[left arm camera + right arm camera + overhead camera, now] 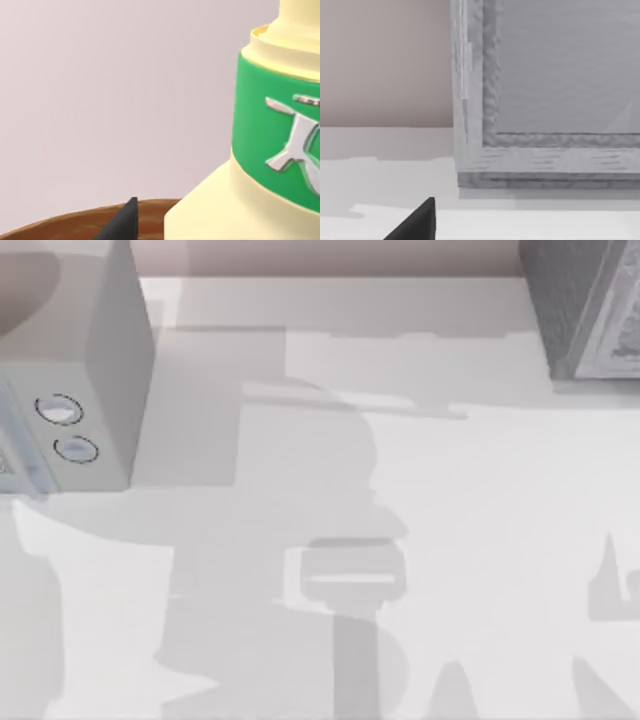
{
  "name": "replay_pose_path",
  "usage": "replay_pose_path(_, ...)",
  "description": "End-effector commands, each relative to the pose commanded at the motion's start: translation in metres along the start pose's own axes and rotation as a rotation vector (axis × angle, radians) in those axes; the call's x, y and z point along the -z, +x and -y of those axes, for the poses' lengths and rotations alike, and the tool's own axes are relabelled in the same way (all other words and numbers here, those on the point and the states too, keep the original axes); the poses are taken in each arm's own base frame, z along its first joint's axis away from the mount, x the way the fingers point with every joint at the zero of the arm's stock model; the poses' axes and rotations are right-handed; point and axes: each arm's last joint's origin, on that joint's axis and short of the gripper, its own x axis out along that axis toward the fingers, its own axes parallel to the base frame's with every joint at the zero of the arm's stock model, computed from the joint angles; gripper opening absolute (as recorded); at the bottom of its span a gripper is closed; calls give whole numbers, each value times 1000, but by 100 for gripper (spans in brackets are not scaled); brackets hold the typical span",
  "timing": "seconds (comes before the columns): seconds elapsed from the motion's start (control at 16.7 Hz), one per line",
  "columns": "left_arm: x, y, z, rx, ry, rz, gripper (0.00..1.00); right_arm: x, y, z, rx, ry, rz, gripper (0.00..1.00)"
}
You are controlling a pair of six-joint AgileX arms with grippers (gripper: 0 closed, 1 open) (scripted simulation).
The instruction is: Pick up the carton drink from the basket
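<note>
Bottle point(270, 150) upright, long axis vertical, neck pointing up, seen close in left wrist view. Pale yellow body, smooth, stepped shoulder; glossy green band point(260, 130) around neck with raised silver mark. Brown wood-grain basket rim point(60, 225) curves low beside it. Dark fingertip point(122, 225) of left hand just beside bottle's shoulder, over rim; contact unclear. Right hand's dark fingertip point(417, 222) over white worktop point(370, 175), near grey rough-textured box point(545, 100). Grey appliance point(70, 370) far left on worktop.

Left end effector finger point(124, 222) — dark, pointed tip; right finger point(417, 222) — same matte black wedge.
</note>
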Motion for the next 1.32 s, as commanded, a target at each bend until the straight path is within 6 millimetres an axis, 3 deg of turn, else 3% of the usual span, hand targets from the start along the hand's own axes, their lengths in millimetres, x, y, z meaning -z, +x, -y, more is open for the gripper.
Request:
replay_pose_path(0.54, 0, 0, 0, 0, 0, 0, 2, 0, 0, 0, 0, 0, 0, 100)
replay_pose_path(1.02, 0, 0, 0, 0, 0, 0, 0, 0, 0, 0, 0, 0, 0, 100)
replay_pose_path(1.2, -15, -2, 0, -8, 14, 41, 0, 0, 0, 0, 0, 0, 0, 100)
replay_pose_path(1.32, -37, -1, 2, -18, 28, 105, 0, 0, 0, 0, 0, 0, 0, 100)
